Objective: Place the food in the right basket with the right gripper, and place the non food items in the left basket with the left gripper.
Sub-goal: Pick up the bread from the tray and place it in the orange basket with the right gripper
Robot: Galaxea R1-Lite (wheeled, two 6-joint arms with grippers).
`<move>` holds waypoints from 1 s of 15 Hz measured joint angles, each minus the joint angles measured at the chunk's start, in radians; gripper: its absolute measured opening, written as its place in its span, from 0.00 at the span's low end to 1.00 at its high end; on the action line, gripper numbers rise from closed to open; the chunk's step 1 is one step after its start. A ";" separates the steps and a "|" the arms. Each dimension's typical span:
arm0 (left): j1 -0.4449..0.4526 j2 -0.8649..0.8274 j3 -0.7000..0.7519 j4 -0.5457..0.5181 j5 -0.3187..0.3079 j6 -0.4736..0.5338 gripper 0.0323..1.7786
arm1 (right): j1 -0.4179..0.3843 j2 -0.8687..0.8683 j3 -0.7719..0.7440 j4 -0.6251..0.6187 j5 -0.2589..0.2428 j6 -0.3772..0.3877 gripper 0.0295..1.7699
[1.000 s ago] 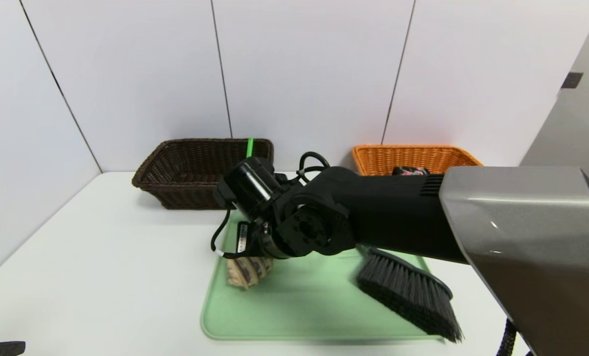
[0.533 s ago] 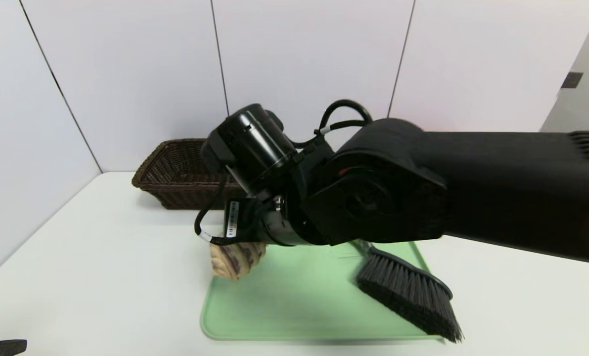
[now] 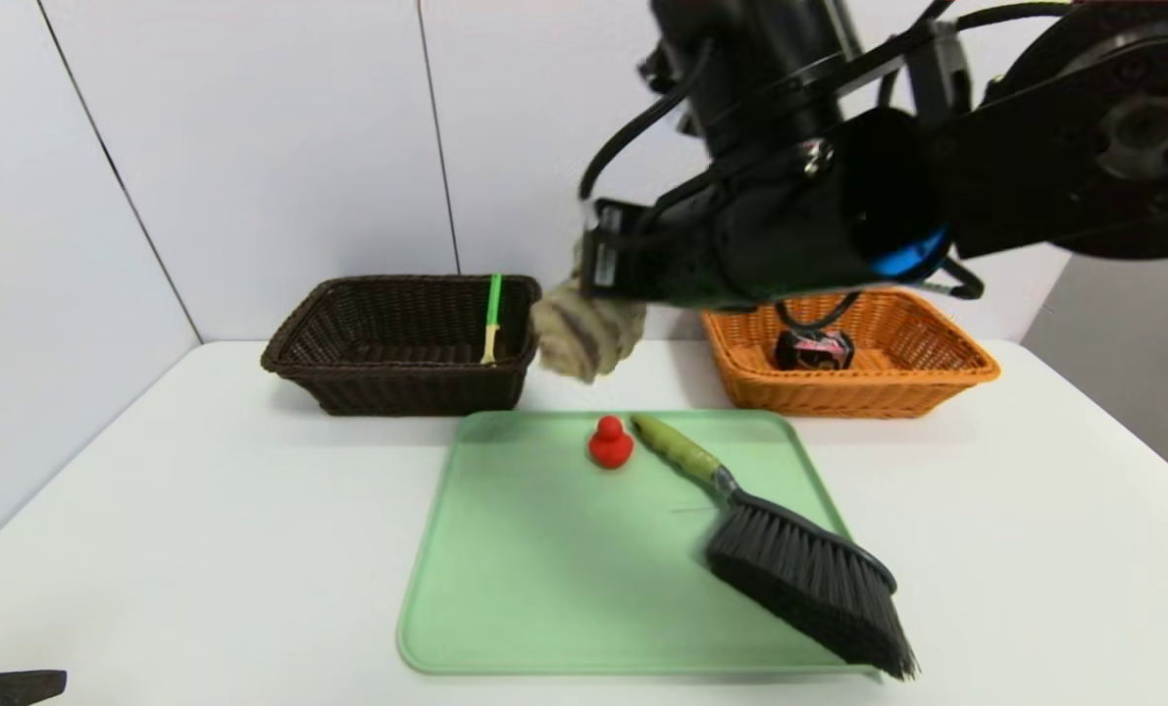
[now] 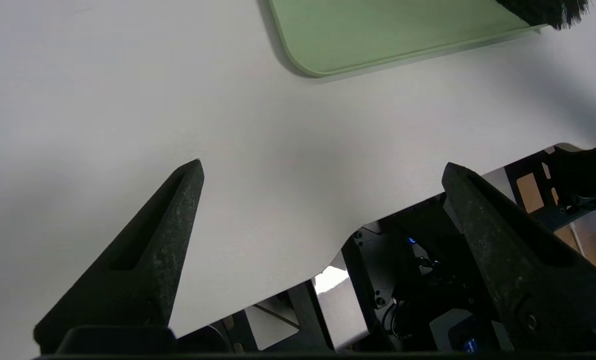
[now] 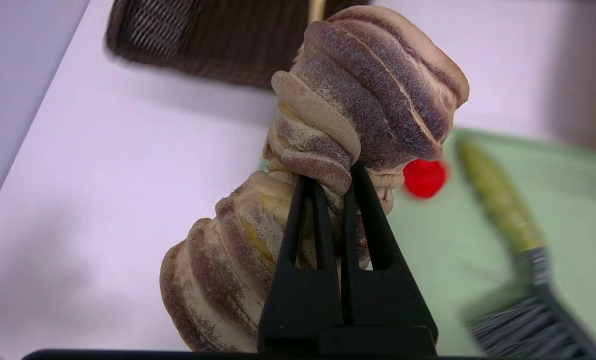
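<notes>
white table: right gripper [image 5: 330,187] pinching roll [image 5: 358,95]; orange basket [image 3: 937,378] holds black box [image 3: 814,348].

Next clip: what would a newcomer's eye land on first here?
The right gripper, raised above the table between the two baskets, pinching a striped roll that sags on either side of it. Below, a black brush and a red toy lie on the green mat.
</notes>
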 joint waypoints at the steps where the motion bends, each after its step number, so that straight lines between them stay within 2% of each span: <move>1: 0.000 0.003 0.000 0.000 0.000 0.002 0.95 | -0.057 -0.013 -0.001 -0.023 0.001 -0.005 0.03; 4: -0.002 0.013 -0.001 -0.004 -0.002 0.003 0.95 | -0.231 -0.039 -0.001 -0.066 0.019 0.001 0.03; 7: -0.003 0.018 -0.003 -0.005 -0.029 0.004 0.95 | -0.364 -0.034 0.000 -0.082 0.058 0.061 0.03; 11: -0.003 0.017 -0.009 -0.005 -0.034 0.004 0.95 | -0.480 0.036 0.012 -0.078 0.063 0.120 0.03; 15: -0.003 0.014 -0.007 -0.005 -0.035 0.005 0.95 | -0.546 0.140 0.014 -0.077 0.059 0.163 0.03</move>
